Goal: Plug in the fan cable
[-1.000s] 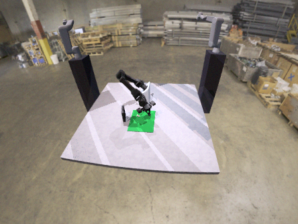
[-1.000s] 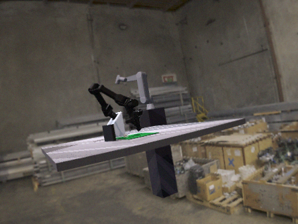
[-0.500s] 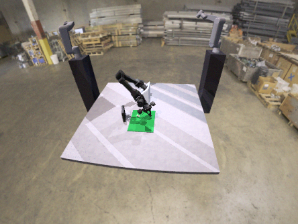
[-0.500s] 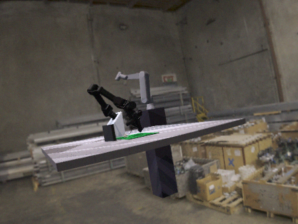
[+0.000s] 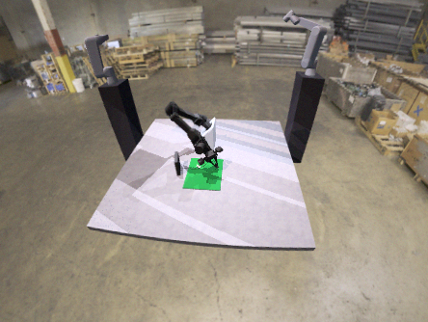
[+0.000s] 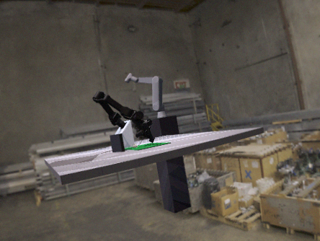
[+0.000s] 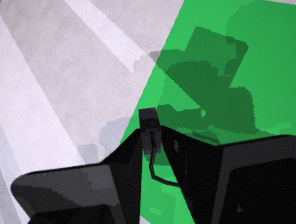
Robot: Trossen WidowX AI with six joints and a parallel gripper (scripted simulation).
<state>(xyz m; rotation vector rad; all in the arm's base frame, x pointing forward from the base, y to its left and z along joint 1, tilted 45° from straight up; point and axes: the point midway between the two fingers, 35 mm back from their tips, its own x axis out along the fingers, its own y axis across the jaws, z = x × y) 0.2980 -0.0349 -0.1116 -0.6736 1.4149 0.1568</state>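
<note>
One small black plug (image 7: 149,119) is what you have pinched in the gripper (image 5: 216,165) (image 6: 152,141) (image 7: 150,131): its two dark fingers close on the plug's sides, leaving its squared end poking out beyond them. It sits over the board, towards the far right part in the top view; whether it touches anything, you cannot tell.

Expect the plug to be light, stiff and probably smooth, so it could twist if gripped off-centre. Hold it by its firm body, as you do now, and spare the thin black cable (image 7: 152,165), which bends in a loose curve and looks soft. Pushing through the cable would do little; press straight down through the body, gently, since header pins may bend. The header itself is too small to make out.

Nearer you spreads the pale table (image 5: 251,222) (image 6: 108,169) (image 7: 50,75), matt and lightly speckled, crossed by bands of light. Beyond its near edge lies the board (image 5: 202,180) (image 6: 144,146) (image 7: 270,75), flat, thin and bright green. Just left of it stands a thin dark slab (image 5: 177,164) (image 6: 117,143), perhaps the fan. Farther back are a smooth white panel (image 5: 212,132) (image 6: 127,134) and the black, jointed arm (image 5: 185,122) (image 6: 120,110).
</note>
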